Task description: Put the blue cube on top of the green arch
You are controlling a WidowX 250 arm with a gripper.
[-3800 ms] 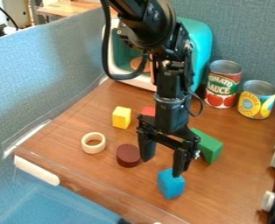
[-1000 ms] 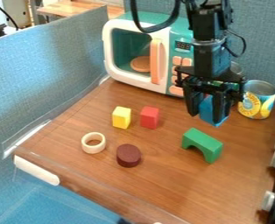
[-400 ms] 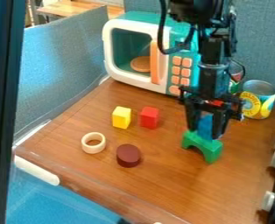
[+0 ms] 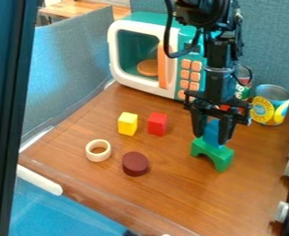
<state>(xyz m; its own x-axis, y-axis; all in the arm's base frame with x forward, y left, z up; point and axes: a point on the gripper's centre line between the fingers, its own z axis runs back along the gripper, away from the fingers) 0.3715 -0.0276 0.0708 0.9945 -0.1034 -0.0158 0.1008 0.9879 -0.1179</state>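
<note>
We see the black arm [image 4: 217,85] coming in from the top edge, right of centre, its lower part hanging nearly upright over the tabletop [image 4: 165,184]. Its fingers [image 4: 198,120] point down, clamped on the blue cube [image 4: 211,132], which sits on top of the green arch [image 4: 223,155]. Left of them on the wood we have a yellow block [image 4: 127,123], a red block [image 4: 157,124], a pale ring [image 4: 89,151] and a dark red cylinder [image 4: 135,163]. Behind stand a toy microwave [image 4: 117,34] and two cans, with blue-grey partitions [image 4: 70,69] around us
</note>
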